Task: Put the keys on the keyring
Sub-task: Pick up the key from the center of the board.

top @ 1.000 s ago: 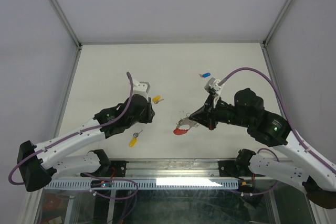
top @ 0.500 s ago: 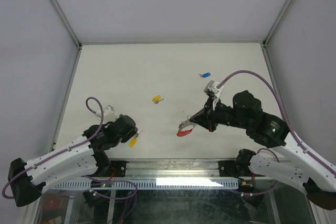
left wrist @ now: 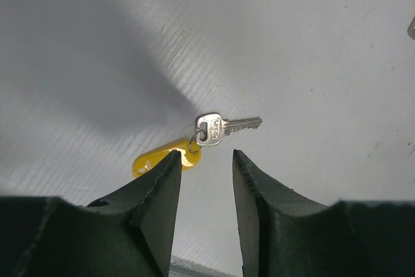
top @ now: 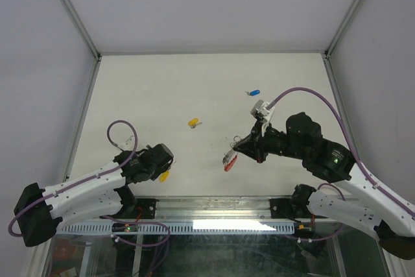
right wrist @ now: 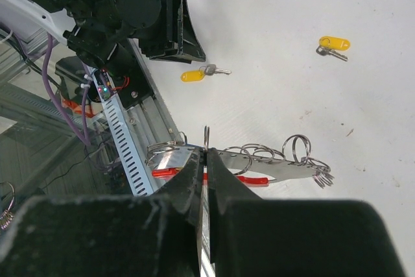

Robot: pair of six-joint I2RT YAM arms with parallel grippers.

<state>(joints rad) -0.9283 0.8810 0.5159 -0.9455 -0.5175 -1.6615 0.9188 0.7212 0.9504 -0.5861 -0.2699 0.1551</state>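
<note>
Hovering the part-open left gripper (left wrist: 205, 155) just short of the yellow key (left wrist: 209, 129), pinching the keyring (right wrist: 259, 159) in the right gripper (right wrist: 204, 160), probably needing lowering and closing next.

The left claw (left wrist: 205, 155) has drawn back from the middle of the tabletop (top: 142, 89), where it stood just beside the far yellow-capped key (top: 193, 122). It now hangs at the near edge toward the left corner, over the near yellow-capped key (left wrist: 196, 139), with its jaws spread wider than a second ago. The keyring (top: 231, 154) pinched in the right claw (right wrist: 206, 154) has turned slightly, so its red strip (top: 227, 163), earlier seen broad, now shows narrow and on edge.
</note>
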